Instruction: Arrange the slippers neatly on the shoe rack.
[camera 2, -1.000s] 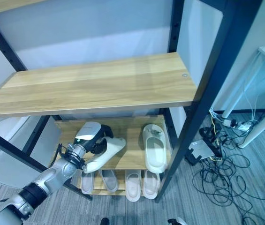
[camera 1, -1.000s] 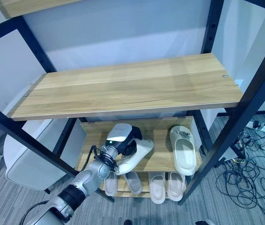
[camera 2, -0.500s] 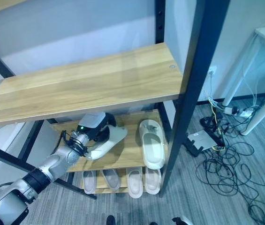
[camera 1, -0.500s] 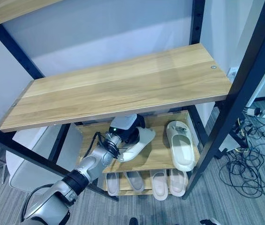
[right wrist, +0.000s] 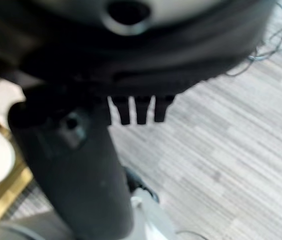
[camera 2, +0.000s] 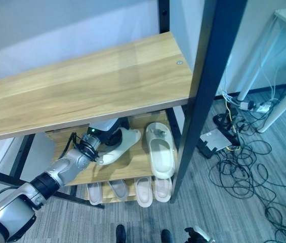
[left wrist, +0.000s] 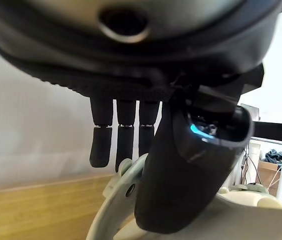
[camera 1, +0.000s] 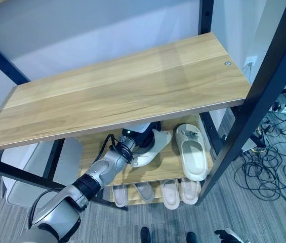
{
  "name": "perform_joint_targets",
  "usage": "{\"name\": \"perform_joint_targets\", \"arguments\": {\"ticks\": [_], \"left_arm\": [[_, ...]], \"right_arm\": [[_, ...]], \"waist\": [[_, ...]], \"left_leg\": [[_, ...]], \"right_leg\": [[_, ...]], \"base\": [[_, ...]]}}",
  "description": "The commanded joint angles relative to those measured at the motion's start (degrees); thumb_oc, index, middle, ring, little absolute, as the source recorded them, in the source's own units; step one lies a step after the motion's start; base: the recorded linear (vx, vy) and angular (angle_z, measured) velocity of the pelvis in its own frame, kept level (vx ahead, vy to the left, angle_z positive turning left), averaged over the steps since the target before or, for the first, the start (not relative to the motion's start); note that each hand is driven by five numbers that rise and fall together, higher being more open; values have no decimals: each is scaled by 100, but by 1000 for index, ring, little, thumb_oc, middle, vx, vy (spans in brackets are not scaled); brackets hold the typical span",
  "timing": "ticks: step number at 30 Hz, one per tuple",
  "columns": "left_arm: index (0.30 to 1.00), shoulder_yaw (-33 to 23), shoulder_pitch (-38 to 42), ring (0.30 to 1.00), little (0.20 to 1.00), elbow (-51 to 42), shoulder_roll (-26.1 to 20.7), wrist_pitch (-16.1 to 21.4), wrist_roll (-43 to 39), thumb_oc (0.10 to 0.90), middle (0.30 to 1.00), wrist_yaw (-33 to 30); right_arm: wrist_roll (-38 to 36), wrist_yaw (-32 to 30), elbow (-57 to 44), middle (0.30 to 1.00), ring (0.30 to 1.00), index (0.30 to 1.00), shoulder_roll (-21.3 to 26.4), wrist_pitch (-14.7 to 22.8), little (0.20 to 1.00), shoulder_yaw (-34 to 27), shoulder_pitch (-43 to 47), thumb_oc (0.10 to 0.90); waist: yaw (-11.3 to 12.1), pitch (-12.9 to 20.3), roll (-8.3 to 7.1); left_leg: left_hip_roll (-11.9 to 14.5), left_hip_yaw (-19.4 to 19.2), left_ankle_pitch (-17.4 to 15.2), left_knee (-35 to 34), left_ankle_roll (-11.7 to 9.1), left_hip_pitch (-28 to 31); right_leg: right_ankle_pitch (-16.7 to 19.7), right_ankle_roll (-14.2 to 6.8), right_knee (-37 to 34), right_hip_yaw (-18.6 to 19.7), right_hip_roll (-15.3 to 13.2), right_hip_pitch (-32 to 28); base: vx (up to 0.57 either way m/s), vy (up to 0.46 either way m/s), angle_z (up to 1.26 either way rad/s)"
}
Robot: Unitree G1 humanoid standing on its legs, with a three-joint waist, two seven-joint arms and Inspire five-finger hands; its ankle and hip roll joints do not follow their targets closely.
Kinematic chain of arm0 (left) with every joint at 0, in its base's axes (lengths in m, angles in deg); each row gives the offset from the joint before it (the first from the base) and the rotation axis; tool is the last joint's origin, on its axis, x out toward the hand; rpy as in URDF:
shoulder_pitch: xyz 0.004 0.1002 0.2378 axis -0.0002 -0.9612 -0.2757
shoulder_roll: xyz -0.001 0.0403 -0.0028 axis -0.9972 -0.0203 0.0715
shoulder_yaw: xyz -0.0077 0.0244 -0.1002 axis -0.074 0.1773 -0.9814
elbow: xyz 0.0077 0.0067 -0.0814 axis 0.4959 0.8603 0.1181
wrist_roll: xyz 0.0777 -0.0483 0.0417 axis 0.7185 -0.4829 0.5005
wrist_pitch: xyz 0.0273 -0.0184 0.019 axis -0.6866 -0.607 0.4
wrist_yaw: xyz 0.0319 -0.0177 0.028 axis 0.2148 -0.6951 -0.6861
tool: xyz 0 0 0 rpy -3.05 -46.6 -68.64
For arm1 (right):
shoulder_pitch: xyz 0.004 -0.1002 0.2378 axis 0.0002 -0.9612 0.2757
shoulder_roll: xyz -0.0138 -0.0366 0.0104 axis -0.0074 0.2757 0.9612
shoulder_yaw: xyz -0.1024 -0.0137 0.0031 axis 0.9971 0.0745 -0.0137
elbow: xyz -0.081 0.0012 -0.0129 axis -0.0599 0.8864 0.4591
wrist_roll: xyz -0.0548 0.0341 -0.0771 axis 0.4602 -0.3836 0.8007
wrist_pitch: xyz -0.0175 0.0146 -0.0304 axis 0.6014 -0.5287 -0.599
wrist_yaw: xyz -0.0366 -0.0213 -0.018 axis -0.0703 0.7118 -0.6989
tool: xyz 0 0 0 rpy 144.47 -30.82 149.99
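We see the left arm reach from the lower left under the wide wooden board (camera 1: 127, 91) of the rack (camera 1: 256, 106), onto the middle shelf (camera 1: 168, 164). The left hand (camera 1: 144, 137) sits on the front part of a cream slipper (camera 1: 150, 149). In the left wrist view the thumb lies on top of this slipper and the fingers (left wrist: 126, 142) go down on its other side, so the hand has it pinched between them. The slipper lies at an angle on the middle shelf, with its heel pointing toward the second slipper (camera 1: 191, 152).

The second slipper lies flat on the same shelf, just beside the first and closer to the rack's right front post; the two look apart from each other. On the lowest shelf, under the middle one, four more slippers (camera 1: 160, 192) stand in a row. The wide board hides the back of the middle shelf and part of the hand.

The right hand (right wrist: 136, 107) hangs over grey floor (right wrist: 230, 165), fingers straight and holding nothing. Cables (camera 1: 274, 167) lie on the floor beyond the rack's right post.
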State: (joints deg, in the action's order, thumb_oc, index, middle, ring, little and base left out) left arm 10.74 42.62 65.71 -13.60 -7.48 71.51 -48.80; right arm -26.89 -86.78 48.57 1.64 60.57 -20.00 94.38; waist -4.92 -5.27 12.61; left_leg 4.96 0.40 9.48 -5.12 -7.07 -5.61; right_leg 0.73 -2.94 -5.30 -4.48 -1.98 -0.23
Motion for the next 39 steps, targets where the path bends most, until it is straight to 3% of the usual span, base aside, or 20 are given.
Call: {"name": "perform_joint_targets", "arguments": {"ticks": [1,2,18,26,32,39], "left_arm": [[453,-418,1374,453,453,500,198,-4,104,502,453,-673],[900,-415,1394,900,900,507,225,-5,98,800,900,-679],[900,-629,1073,900,900,-1,309,168,-301,800,900,-466],[900,-768,219,900,900,-352,385,336,-947,800,900,92],[900,-716,-188,900,900,-329,330,409,-883,800,900,261],[900,-1025,-749,900,900,-522,140,479,-1211,800,900,383]], "right_arm": [[-187,-160,-175,900,900,900,121,138,900,121,108,800],[-191,-165,-184,900,900,900,122,144,900,126,106,800],[-212,-138,-259,900,900,900,66,172,900,99,18,800],[-222,-89,-214,900,900,900,-43,74,900,-22,-3,800],[-170,-91,-153,900,900,900,-76,63,900,-59,-6,800],[-121,-78,-68,900,900,900,-124,30,900,-134,-115,800]], "waist": [[-59,90,-233],[-65,93,-232],[-22,83,-213],[131,135,-239],[185,160,-260],[277,200,-338]], "left_leg": [[-410,-141,-688,12,290,82],[-408,-146,-687,12,290,74],[-389,-130,-677,12,269,143],[-390,-56,-639,12,245,225],[-383,-28,-635,12,241,267],[-372,-2,-606,12,230,291]], "right_leg": [[-74,-403,30,138,-106,559],[-72,-398,30,146,-105,564],[-128,-362,30,108,-85,467],[-177,-317,30,-49,-71,305],[-191,-306,30,-126,-68,231],[-190,-291,30,-187,-55,172]], "base": [[0,0,0],[0,0,0],[-1,-1,0],[-8,-6,3],[-14,-9,10],[-17,-9,10]]}}
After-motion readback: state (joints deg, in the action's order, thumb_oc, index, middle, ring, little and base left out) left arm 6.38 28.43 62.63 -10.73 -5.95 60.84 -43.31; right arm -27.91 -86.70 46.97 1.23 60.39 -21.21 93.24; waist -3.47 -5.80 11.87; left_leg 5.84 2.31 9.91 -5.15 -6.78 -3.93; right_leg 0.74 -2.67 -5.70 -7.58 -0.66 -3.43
